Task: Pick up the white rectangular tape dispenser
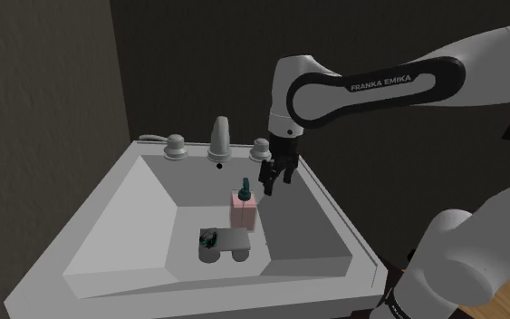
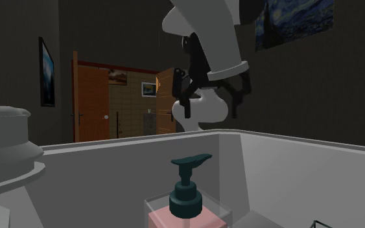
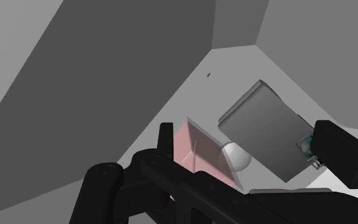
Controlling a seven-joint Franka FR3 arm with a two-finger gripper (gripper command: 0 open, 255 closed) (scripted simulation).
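Observation:
The tape dispenser (image 1: 226,241) is a grey rectangular block with a teal part at one end, lying on the sink floor near the front. In the wrist view the tape dispenser (image 3: 263,127) lies below and ahead of the hand, beside the pink soap bottle (image 3: 199,153). My gripper (image 1: 275,174) hangs open above the basin's back right corner, well above and behind the dispenser, holding nothing. From the second exterior view the gripper (image 2: 211,103) shows its fingers (image 2: 186,107) spread apart over the sink wall.
The pink soap bottle (image 1: 244,210) with a teal pump (image 2: 187,191) stands just behind the dispenser. A faucet (image 1: 220,138) and two knobs (image 1: 174,145) line the sink's back rim (image 1: 153,145). Sloped basin walls (image 1: 144,217) surround the floor.

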